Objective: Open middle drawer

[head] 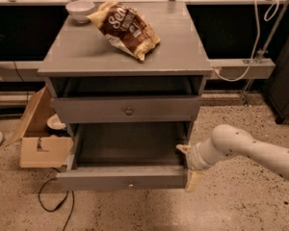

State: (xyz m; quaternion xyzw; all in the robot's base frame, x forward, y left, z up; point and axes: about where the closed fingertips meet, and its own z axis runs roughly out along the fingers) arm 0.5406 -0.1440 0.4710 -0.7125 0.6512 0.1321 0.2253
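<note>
The middle drawer (pixel 106 178) is the low grey front with a tiny round knob (pixel 131 183). It stands pulled well out, and its empty inside shows. My gripper (pixel 189 165) is at the right end of that front. One yellowish fingertip (pixel 183 149) is over the drawer's inside and the other is outside the front, so the fingers are spread across the front's end. The taller-fronted drawer (pixel 96 109) with the larger knob sits pulled partly out above it. The lowest drawer is hidden below.
A chip bag (pixel 125 29) and a white bowl (pixel 80 8) lie on the cabinet top (pixel 173 52). An open cardboard box (pixel 43 143) and a black cable (pixel 53 201) lie on the floor to the left. A white cable hangs at the right.
</note>
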